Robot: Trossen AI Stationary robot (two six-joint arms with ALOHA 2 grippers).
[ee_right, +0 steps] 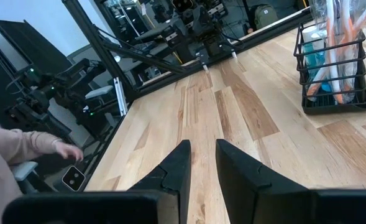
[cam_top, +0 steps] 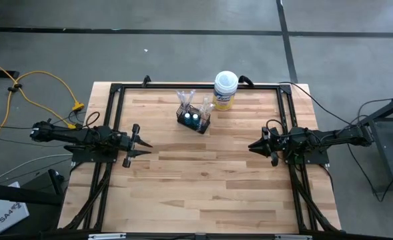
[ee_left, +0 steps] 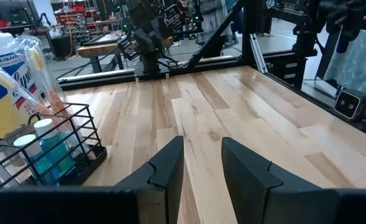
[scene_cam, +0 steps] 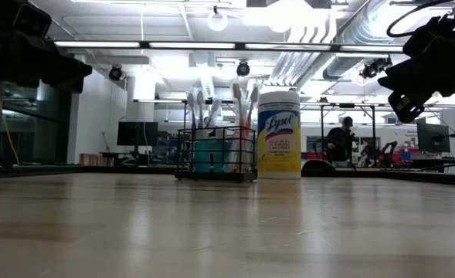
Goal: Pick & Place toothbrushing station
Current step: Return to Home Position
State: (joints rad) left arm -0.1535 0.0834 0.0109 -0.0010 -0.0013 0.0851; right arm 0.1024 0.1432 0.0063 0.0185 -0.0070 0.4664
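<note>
Small black wire-mesh rectangular basket point(ee_right: 335, 104): sitting toward 12 o'clock, holding slim pale toothbrushes point(cam_top: 186, 99).
Left gripper point(ee_left: 202, 142): hovering at 9 o'clock, fingers narrowly parted.
Right gripper point(ee_right: 202, 144): hovering at 3 o'clock, fingers narrowly parted.

Basket point(cam_top: 193, 122) sits on table point(cam_top: 203, 187) toward far edge, a bit L of centre. Toothbrushes point(cam_top: 187, 100) stand upright in it, w/ two small tubes point(cam_top: 192, 119) low inside. Lysol canister point(cam_top: 225, 91) is just beside basket, on its R and slightly farther back. Left gripper point(cam_top: 146, 148) is at table's L side, right gripper point(cam_top: 251, 147) at R side, both raised off the top, facing each other, well apart. Basket & canister lie btwn them, farther back. Person point(scene_cam: 340, 139) is in room beyond far edge, R of canister. A hand point(ee_right: 64, 151) shows off table's near side.
</note>
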